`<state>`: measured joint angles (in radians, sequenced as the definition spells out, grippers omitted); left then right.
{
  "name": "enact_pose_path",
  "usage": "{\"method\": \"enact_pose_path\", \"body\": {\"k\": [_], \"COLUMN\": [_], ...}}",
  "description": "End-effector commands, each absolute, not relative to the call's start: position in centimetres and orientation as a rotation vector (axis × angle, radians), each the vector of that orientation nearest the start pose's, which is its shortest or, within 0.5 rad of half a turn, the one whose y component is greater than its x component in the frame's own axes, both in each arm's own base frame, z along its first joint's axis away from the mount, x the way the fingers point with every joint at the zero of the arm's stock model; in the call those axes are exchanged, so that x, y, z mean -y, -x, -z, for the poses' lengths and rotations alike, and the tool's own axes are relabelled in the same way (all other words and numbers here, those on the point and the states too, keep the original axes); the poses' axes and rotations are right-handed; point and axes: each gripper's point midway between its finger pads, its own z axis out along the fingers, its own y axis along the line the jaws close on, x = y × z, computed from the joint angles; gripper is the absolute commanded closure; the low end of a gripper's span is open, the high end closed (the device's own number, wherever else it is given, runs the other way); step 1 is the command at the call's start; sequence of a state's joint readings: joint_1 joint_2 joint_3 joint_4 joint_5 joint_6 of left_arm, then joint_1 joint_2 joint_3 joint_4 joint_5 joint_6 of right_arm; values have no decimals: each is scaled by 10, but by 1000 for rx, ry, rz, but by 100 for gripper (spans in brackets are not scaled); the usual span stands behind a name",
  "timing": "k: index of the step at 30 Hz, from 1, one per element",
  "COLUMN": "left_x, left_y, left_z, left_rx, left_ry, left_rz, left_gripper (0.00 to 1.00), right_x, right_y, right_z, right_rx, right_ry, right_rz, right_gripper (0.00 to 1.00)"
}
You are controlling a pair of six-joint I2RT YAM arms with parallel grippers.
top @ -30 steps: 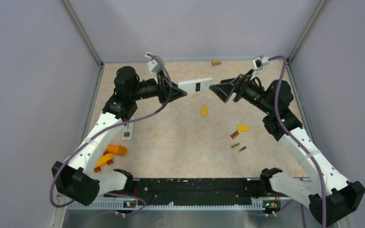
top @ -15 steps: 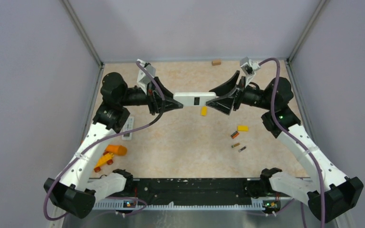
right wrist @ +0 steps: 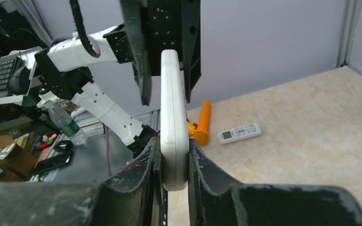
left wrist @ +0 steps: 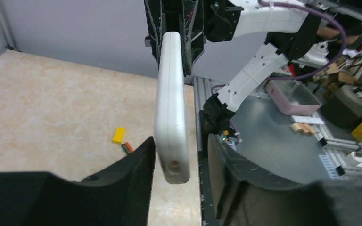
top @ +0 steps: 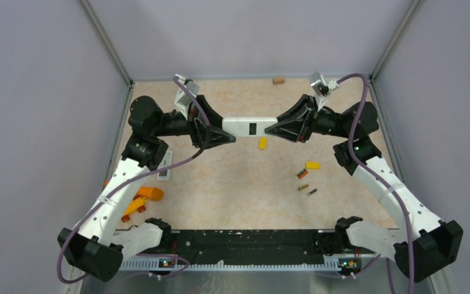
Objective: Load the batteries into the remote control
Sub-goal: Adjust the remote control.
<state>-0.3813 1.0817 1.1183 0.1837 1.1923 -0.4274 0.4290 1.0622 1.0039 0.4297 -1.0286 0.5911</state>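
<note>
Clamping one end of the remote control (top: pixel 251 128) on both faces, the right gripper (right wrist: pixel 174 157) is gripping it. The left gripper (left wrist: pixel 179 155) is bracketing the other end loosely, a gap showing beside one finger. The remote control is hanging between both sets of fingertips: slim, white, dark recess facing up. Below the right fingers, four batteries (top: pixel 302 174) and two yellow blocks (top: pixel 313 165) are lying on the table (top: pixel 220 190).

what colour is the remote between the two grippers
White; the slim rectangular remote shows best in top external view.
</note>
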Motion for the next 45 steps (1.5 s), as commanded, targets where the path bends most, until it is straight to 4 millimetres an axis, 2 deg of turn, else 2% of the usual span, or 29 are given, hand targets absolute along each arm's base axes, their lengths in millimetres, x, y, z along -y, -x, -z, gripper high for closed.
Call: {"method": "enact_pose_path", "body": {"k": [1, 4, 7, 10, 14, 17, 20, 22, 25, 29, 31, 39, 41, 42, 43, 45], "left_x": [257, 259, 259, 258, 257, 260, 267, 274, 284, 291, 294, 300, 302, 304, 305, 305], "left_y": [-182, -195, -217, -239, -258, -264, -277, -282, -290, -298, -301, -315, -316, -316, -317, -317], "left_z": [-432, -441, -452, -458, -461, -467, -464, -462, -456, -446, -443, -435, -434, -434, -433, -432], "left_rx": [-1193, -1208, -1216, -1216, -1177, -1130, -1150, -1169, -1200, -1225, -1234, -1259, -1262, -1265, -1268, -1267], "left_ry": [-1009, -887, -703, -510, -339, -291, -237, -216, -181, -123, -103, -54, -55, -57, -59, -74], "left_rz": [1410, 1432, 1454, 1508, 1588, 1646, 1677, 1706, 1751, 1787, 1794, 1793, 1800, 1803, 1803, 1792], "left_gripper": [38, 19, 11, 9, 9, 10, 12, 15, 26, 46, 53, 58, 67, 75, 87, 100], "right_x": [-266, -262, -255, -246, -241, -243, -247, -251, -252, -253, -254, -258, -258, -258, -258, -259], "right_y": [-197, -208, -219, -237, -260, -265, -266, -269, -272, -276, -278, -284, -285, -286, -286, -287], "right_z": [-426, -439, -454, -458, -451, -445, -442, -436, -429, -423, -420, -402, -398, -397, -395, -391], "right_rx": [-1202, -1165, -1110, -1094, -1115, -1125, -1125, -1148, -1169, -1195, -1207, -1279, -1290, -1295, -1306, -1329], "right_ry": [816, 674, 498, 309, 119, 70, 53, 39, 14, -8, -10, -15, -17, -14, -16, -8], "right_rz": [-1466, -1475, -1517, -1556, -1603, -1665, -1731, -1762, -1775, -1769, -1766, -1729, -1710, -1700, -1693, -1678], "right_gripper": [99, 100, 100, 100, 100, 100, 100, 100, 100, 100, 100, 100, 100, 100, 100, 99]}}
